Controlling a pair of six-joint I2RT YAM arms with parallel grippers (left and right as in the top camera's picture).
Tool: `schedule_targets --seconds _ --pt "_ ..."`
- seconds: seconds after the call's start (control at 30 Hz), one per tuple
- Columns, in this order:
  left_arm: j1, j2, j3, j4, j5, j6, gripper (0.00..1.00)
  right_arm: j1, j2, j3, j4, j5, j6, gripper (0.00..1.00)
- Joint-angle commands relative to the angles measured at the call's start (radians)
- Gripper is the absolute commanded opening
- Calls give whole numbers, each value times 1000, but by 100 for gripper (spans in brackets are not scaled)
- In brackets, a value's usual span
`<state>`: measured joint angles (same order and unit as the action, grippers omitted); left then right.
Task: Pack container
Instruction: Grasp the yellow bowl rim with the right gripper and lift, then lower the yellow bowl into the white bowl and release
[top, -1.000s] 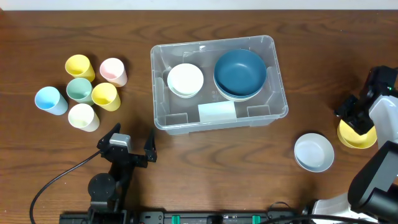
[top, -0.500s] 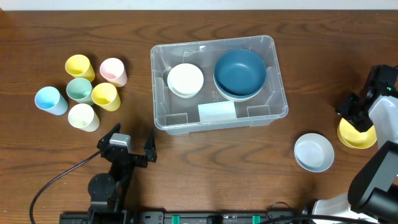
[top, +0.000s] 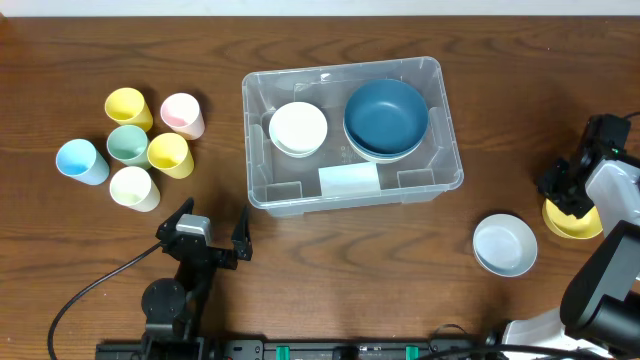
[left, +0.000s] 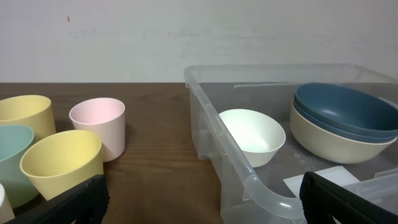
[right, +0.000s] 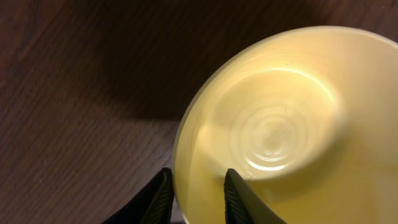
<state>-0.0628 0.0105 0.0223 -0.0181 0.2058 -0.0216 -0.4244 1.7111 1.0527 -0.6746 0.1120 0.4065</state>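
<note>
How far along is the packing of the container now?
Done: the white bowl and blue bowl sit inside the container. In hand: the right gripper straddles the rim of the yellow bowl; grip unclear. To pack: that bowl, the pale bowl and six cups.

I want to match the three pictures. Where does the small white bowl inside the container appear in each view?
Overhead: the small white bowl lies in the left half of the container, left of the picture's centre.
Left wrist: it is near the centre, behind the clear wall.
Right wrist: not in it; a yellow bowl fills the view.
Shared landmark: the dark blue bowl, to its right in both views that show it.
</note>
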Motion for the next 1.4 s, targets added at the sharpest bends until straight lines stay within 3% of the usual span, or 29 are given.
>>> schedule_targets --seconds 0.0,0.37,0.6,0.93,1.13,1.37 --pt "-4 -6 -18 -32 11 14 98 -6 10 -5 3 11 -3 27" --pt "-4 -6 -18 -33 11 14 98 -6 10 -34 28 7 8 21" --pt "-4 -6 -18 -33 11 14 98 -6 10 -34 35 0 10 1" --pt "-4 -6 -18 -33 11 14 98 -6 9 -14 51 -34 11 1" --pt "-4 -6 -18 -33 11 14 98 -4 -18 151 -54 -127 11 1" --pt "-4 -6 -18 -33 11 14 98 48 -38 516 -276 -207 -57 1"
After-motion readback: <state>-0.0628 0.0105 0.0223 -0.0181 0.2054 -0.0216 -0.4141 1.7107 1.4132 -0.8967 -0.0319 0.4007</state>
